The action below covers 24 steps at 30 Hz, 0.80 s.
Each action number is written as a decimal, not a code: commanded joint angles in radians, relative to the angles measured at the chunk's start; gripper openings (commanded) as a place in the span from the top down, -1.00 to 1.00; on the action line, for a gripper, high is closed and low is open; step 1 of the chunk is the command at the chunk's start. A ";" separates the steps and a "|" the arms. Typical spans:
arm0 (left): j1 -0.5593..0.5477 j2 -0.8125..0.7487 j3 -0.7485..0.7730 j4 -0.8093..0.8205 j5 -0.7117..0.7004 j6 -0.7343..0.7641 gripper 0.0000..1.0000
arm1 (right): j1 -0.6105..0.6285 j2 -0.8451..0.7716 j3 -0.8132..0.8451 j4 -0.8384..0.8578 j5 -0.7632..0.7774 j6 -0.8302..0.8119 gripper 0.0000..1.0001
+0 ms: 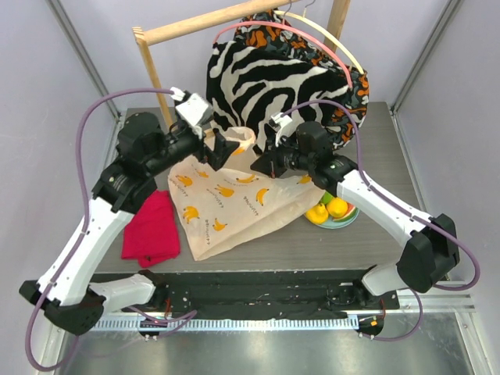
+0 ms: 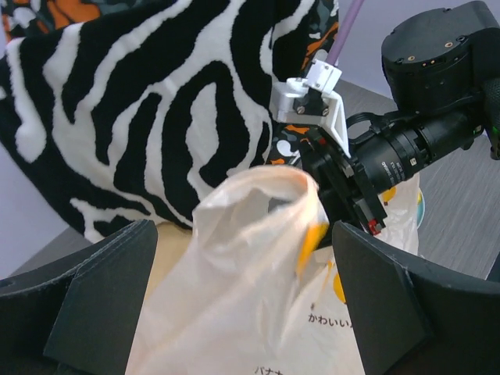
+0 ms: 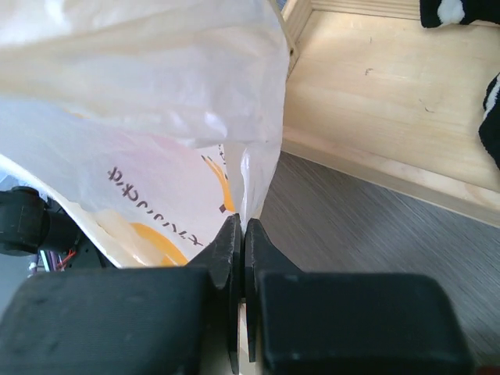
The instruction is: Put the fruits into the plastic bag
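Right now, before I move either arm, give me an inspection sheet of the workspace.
Surface: dark wood-grain table.
Job's things: plastic bag lying mid-table, its handle end lifted; fruits heaped on a plate at the right, outside the bag.
Clutter: red cloth lying at the left.
Grippers: left gripper open, a bag handle standing between its fingers; right gripper shut on the bag's edge.
Cables: a purple cable loops above each arm.
Surroundings: zebra-striped garment hanging from a wooden rack behind the bag.
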 commanded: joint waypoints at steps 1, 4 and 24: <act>-0.046 0.058 0.091 -0.009 0.032 0.094 -1.00 | 0.002 -0.007 0.078 -0.025 -0.012 -0.023 0.98; -0.072 0.095 0.126 -0.012 0.051 0.126 -0.99 | 0.004 -0.011 0.095 -0.044 -0.014 -0.033 0.98; -0.156 0.269 0.176 -0.142 -0.218 0.243 0.26 | 0.002 -0.010 0.095 -0.078 -0.018 -0.061 0.98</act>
